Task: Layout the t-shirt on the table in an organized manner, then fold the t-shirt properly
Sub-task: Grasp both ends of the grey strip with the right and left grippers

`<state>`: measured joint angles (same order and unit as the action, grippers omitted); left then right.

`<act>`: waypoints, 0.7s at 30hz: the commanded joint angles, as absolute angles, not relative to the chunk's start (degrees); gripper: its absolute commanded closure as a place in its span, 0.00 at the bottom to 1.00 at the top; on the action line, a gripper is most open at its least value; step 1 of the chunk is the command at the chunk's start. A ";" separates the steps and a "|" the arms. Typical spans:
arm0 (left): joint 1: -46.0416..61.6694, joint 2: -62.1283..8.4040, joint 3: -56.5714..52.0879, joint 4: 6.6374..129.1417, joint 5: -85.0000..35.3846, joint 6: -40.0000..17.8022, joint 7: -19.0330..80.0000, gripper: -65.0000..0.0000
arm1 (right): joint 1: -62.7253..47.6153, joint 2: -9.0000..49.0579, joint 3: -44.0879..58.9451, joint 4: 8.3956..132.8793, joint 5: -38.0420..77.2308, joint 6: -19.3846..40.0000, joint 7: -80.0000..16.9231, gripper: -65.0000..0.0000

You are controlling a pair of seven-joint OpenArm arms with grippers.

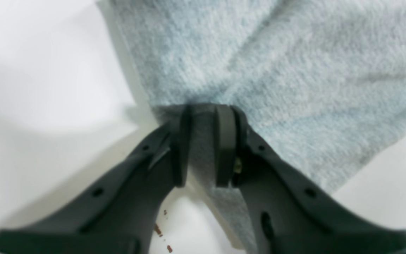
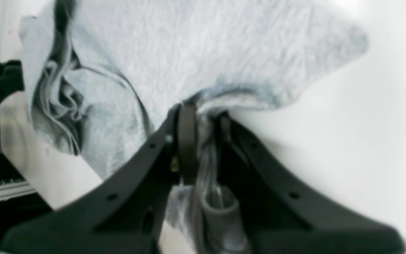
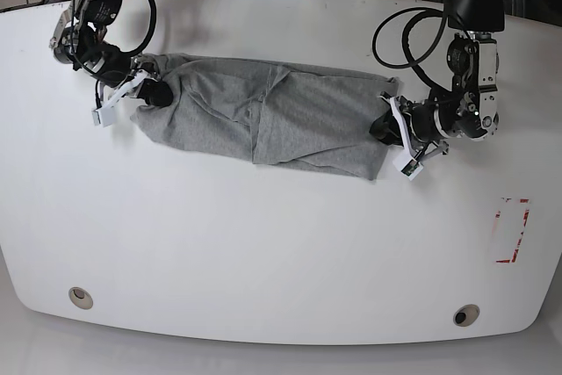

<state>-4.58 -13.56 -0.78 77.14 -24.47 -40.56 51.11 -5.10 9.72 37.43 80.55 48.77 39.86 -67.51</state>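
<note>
The heather-grey t-shirt lies stretched across the far half of the white table, bunched into a long band with folds down its middle. My left gripper is at the shirt's right end. In the left wrist view this left gripper is shut on an edge of the t-shirt. My right gripper is at the shirt's left end. In the right wrist view the right gripper has its jaws closed on a gathered fold of the t-shirt, with crumpled layers to its left.
A red tape rectangle marks the table's right side. Two round grommets sit near the front edge. Small bits of the red tape show past the left gripper's fingers in the left wrist view. Cables and dark floor lie beyond the far edge.
</note>
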 commanded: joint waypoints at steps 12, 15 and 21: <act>-4.09 -14.11 -0.48 77.05 -20.88 -40.00 55.34 0.84 | -4.79 14.11 36.97 90.77 49.98 40.00 -64.22 1.00; -4.09 -14.02 -0.48 77.05 -20.88 -40.00 55.34 0.84 | -4.79 14.99 33.10 95.52 48.31 40.00 -64.22 1.00; -4.18 -13.93 0.31 77.05 -20.79 -40.00 55.43 0.84 | -4.70 13.41 23.16 104.75 42.33 40.00 -63.69 1.00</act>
